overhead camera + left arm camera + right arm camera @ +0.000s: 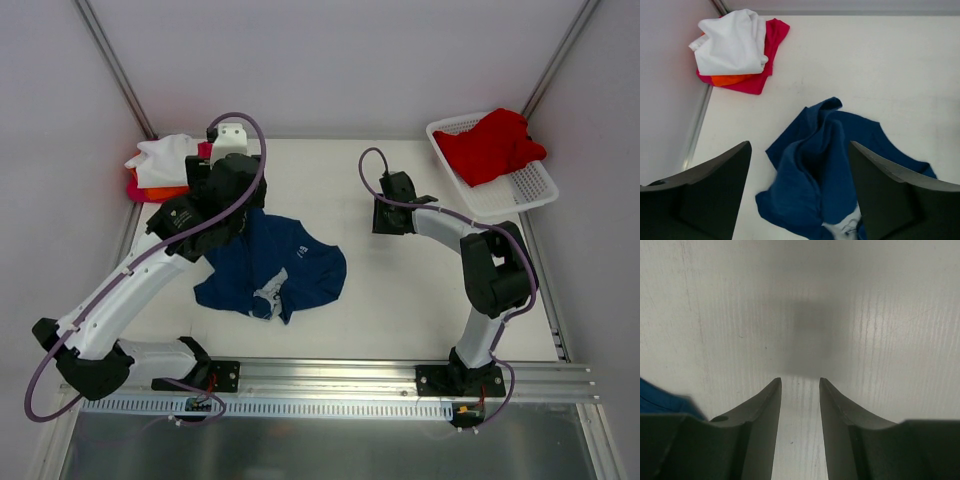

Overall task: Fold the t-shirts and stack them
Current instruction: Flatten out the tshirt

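The navy blue t-shirt (275, 265) lies crumpled on the table left of centre, with a bit of white showing at its near edge. In the left wrist view it (825, 165) lies below and between my fingers. My left gripper (232, 195) (800, 145) hovers above the shirt's far left part, wide open and empty. A white t-shirt (165, 152) (732, 42) lies on orange (730, 80) and magenta (771, 40) ones in the back left corner. A red t-shirt (492, 145) lies in the basket. My right gripper (385, 215) (800, 380) is slightly open and empty, low over bare table.
A white lattice basket (520, 190) stands at the back right. Walls with metal posts close the table's left, back and right sides. A corner of the navy shirt (660, 401) shows at the lower left of the right wrist view.
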